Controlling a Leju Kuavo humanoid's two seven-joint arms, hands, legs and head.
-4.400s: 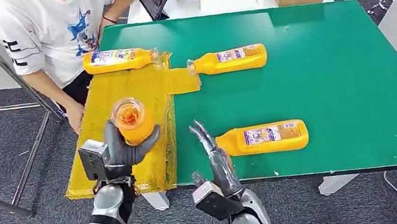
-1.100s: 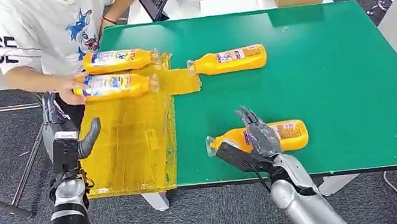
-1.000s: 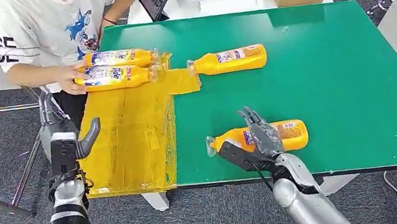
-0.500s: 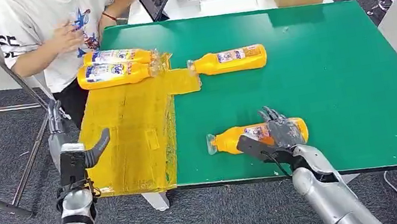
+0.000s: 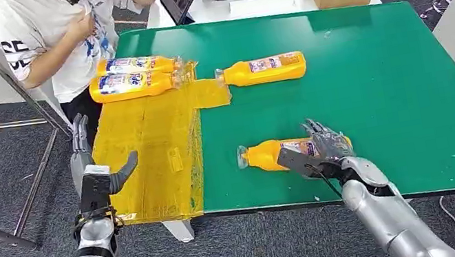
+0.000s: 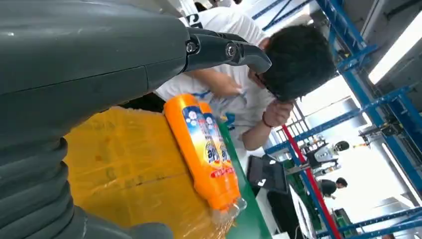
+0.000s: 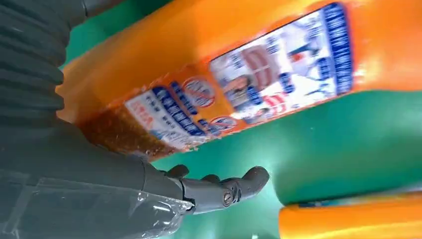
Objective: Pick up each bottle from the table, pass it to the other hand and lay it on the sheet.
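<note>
Bottles (image 5: 132, 76) lie on yellow sheet (image 5: 147, 163) over green table (image 5: 376, 75).

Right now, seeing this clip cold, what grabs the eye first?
The right hand reaches over the near orange bottle lying on the green table. On the table's left, a yellow sheet carries two bottles at its far end. The left hand hovers open beside the sheet, a person behind.
</note>
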